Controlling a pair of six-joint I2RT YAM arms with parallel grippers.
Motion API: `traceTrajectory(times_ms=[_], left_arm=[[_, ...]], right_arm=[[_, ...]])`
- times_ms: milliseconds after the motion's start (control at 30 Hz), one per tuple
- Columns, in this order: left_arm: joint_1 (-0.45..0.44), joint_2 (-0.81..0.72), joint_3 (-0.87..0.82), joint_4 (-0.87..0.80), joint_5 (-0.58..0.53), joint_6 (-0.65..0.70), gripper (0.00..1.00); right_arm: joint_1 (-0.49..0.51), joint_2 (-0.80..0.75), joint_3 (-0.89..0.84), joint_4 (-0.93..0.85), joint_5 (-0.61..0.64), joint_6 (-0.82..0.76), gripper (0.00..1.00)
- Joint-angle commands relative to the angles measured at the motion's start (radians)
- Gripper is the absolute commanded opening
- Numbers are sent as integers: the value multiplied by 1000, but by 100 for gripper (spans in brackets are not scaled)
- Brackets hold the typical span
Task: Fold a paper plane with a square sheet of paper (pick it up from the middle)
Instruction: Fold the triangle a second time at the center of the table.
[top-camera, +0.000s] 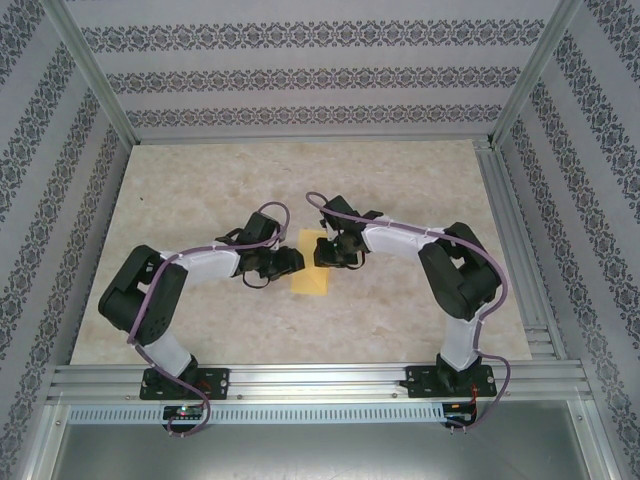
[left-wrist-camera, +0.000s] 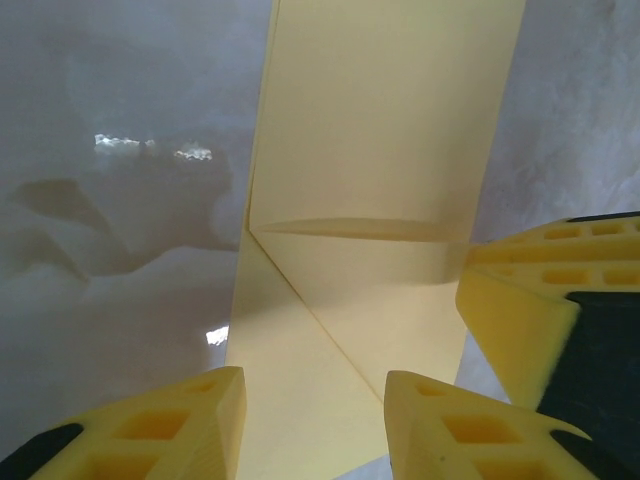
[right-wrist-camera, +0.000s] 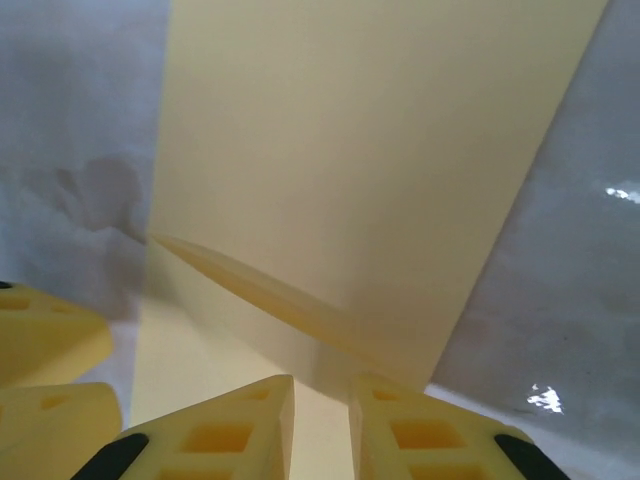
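Note:
The square sheet of paper (top-camera: 311, 281) lies mid-table as a yellow-orange strip, folded over on itself, not a pointed dart. In the left wrist view the paper (left-wrist-camera: 380, 120) carries a diagonal crease and a raised ridge running across it. My left gripper (left-wrist-camera: 315, 400) hovers open over the creased part, also seen from above (top-camera: 288, 262). My right gripper (right-wrist-camera: 320, 395) has only a narrow gap between its jaws, tips down at the end of the lifted flap (right-wrist-camera: 270, 295); it meets the middle of the sheet's right side. Its fingers (left-wrist-camera: 515, 320) touch the paper's right edge.
The table (top-camera: 200, 180) is pale marble-patterned board inside an aluminium frame with patterned walls. Both arms bend inward, wrists almost meeting over the paper. The left gripper's fingers (right-wrist-camera: 45, 345) sit at the lower left of the right wrist view.

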Motion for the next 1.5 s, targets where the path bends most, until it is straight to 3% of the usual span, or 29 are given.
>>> traceTrajectory(times_ms=[0,900,1467], left_arm=[[-19,28,25,51,31,-35,42],[-32,114,68,149,60,-124,35],[-33,78,75,160,46,-70,30]], right_arm=[[-1,19,28,-16,35,-22,21],[-44,13,-108,152,-69,53,19],[-52,11,-124,155,-64,53,18]])
